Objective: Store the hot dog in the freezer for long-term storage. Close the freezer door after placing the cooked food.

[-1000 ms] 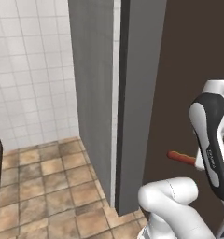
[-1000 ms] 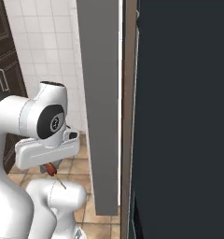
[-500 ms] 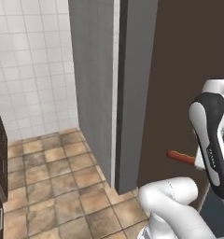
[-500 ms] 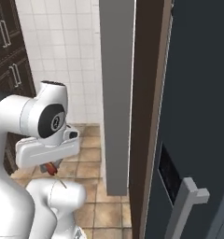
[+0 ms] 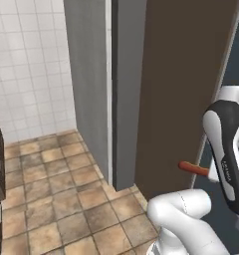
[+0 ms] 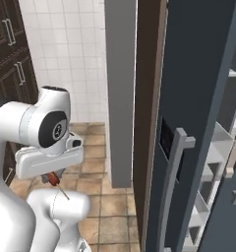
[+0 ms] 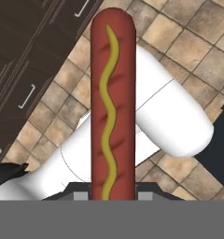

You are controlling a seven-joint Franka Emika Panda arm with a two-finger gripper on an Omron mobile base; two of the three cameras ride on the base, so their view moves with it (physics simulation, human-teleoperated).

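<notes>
We see the gripper (image 7: 112, 198) clenched on the hot dog (image 7: 112, 100). In the hand view the sausage runs straight up from between the jaws, reddish-brown with a wavy mustard line down its length. Behind it are tan floor tiles (image 7: 193, 42) and dark brown cabinets (image 7: 34, 51) with thin bar handles.

In the left base view the hot dog (image 5: 193, 169) pokes out to the left of the arm's dark forearm, in the air, in front of a brown panel (image 5: 186, 89). In the right base view only a short red end (image 6: 52, 178) shows under the white hand block, above the floor.

The freezer door (image 6: 198, 123) is slate-blue and stands open at the right of the right base view, with its grey vertical bar handle (image 6: 173, 187) and a small black dispenser panel (image 6: 165, 139) beside it. Past its edge we see white bins (image 6: 216, 147) and pale shelves inside. A grey side wall (image 5: 94, 84) stands left of the brown panel, with white wall tiles (image 5: 27, 64) behind it.

There is small print on the dark forearm (image 5: 226, 172) in the left base view, too small to read. We find no other labels or brands.
</notes>
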